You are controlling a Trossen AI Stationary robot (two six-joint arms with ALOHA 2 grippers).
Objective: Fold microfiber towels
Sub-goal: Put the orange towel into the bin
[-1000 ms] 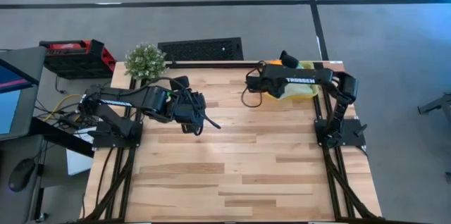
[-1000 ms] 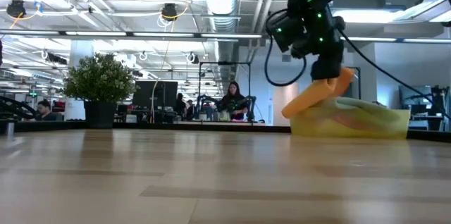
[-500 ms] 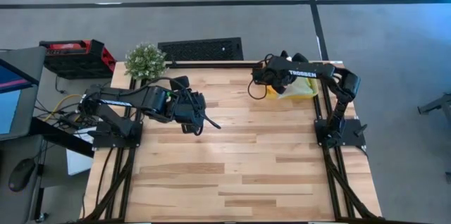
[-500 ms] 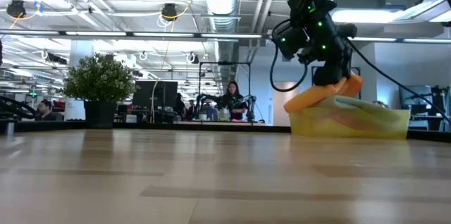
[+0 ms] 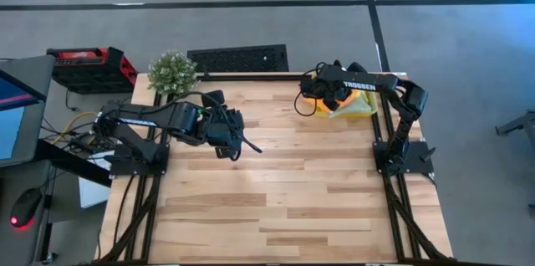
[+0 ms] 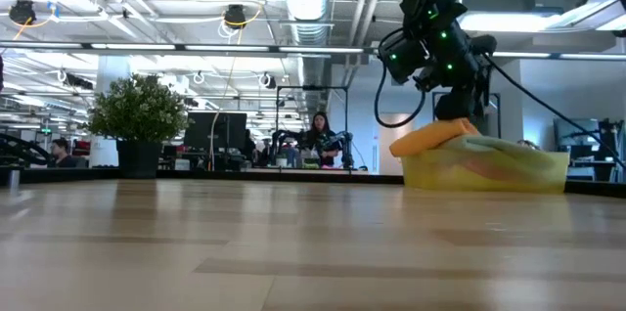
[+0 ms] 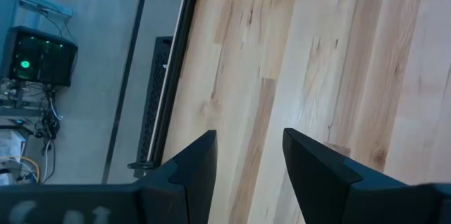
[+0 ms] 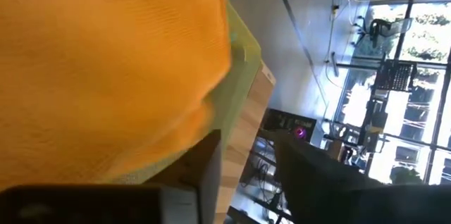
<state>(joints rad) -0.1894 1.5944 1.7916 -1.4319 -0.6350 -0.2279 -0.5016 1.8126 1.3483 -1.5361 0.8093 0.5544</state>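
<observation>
The orange towel (image 6: 437, 138) lies bunched on top of the pile in the translucent yellow tray (image 6: 494, 170) at the table's far right; one end droops over the tray's left rim. It fills the left part of the right wrist view (image 8: 106, 62). My right gripper (image 6: 456, 108) (image 8: 246, 146) hovers open just above it, with nothing between the fingers. Pink and pale green cloth show through the tray wall. My left gripper (image 5: 242, 142) (image 7: 248, 153) waits open above bare wood at the table's left. My right gripper is open close over the orange towel's top (image 8: 190, 122), slanting down from the table's right. I cannot tell whether one finger (image 8: 208, 160) touches the cloth beside it.
A potted plant (image 5: 173, 71) stands at the far left corner. A red box (image 5: 92, 65) sits on the floor beyond the table's left. The wooden table top (image 5: 284, 191) is bare across its middle and near side. People sit in the room behind.
My right gripper carried the orange towel a little toward the far right corner, over the tray, rolled somewhat, then opened and let go. The towel's raised end has dropped and now lies flat on the pile.
</observation>
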